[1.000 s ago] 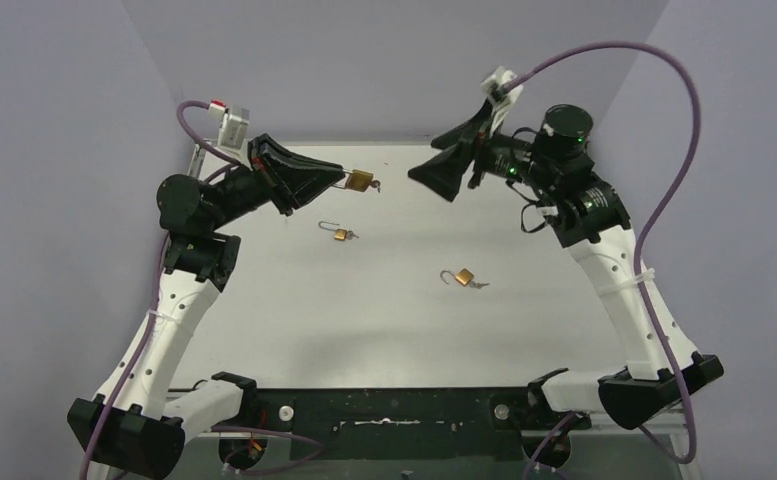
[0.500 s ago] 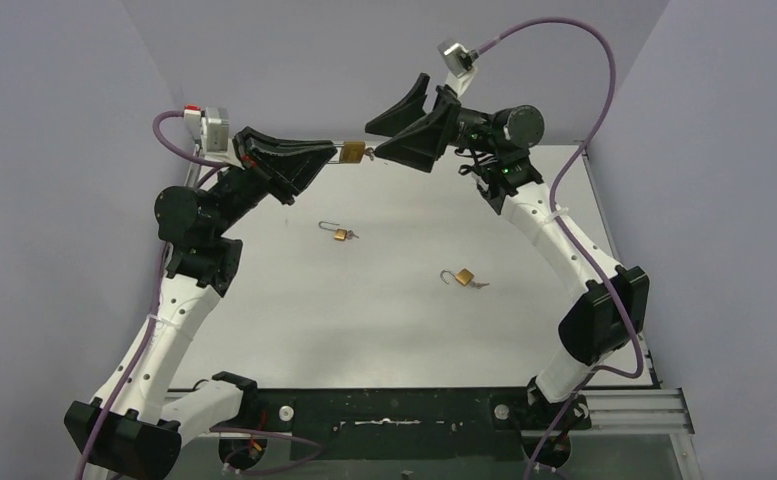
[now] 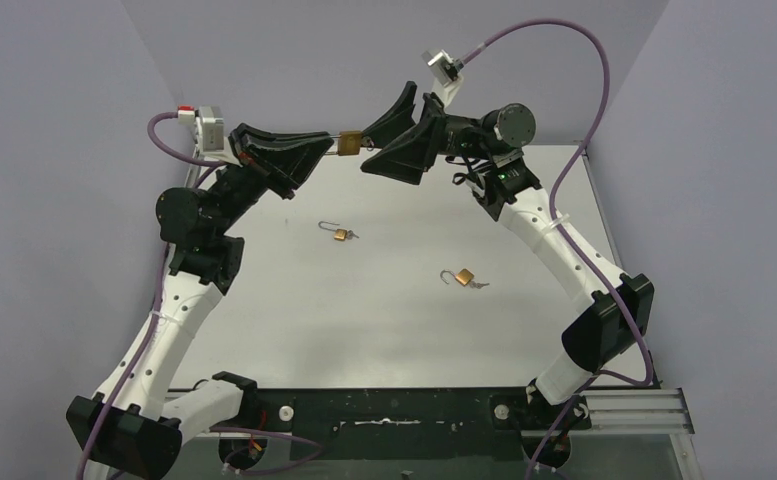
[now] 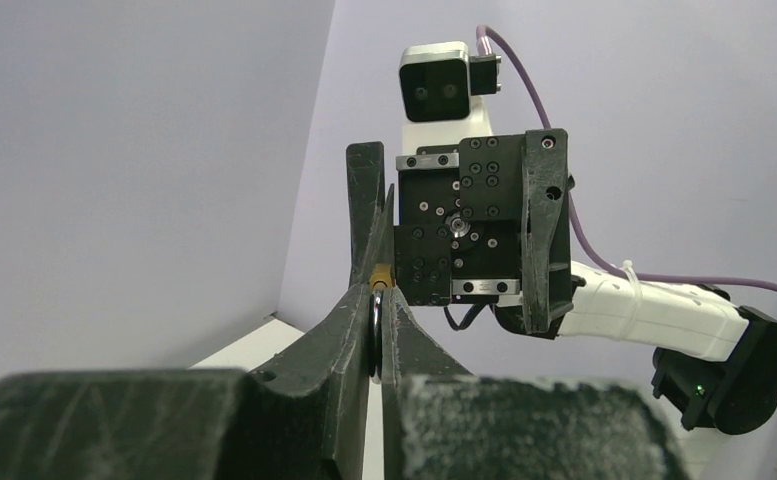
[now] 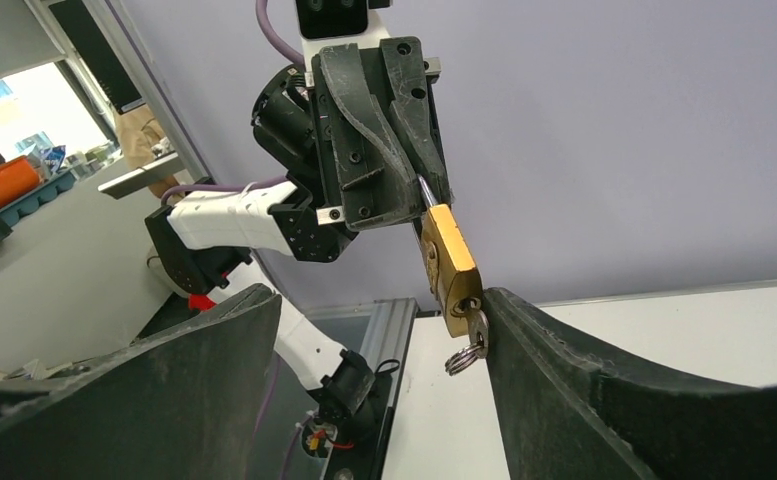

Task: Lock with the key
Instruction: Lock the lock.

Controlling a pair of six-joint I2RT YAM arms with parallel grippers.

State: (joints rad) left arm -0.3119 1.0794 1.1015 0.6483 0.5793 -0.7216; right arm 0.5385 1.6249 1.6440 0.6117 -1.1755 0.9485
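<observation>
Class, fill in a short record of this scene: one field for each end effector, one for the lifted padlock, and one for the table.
left end effector: shut on the shackle of the held padlock
right end effector: open, fingers either side of the held padlock
key: in the held padlock's lower end, ring hanging
table: middle padlock and right padlock, apart, shackles open

Lavender walls point(image 3: 384, 60) (window point(image 5: 19, 105) beyond)

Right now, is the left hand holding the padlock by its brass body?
No, the left hand pinches the shackle; the brass body sticks out.
</observation>
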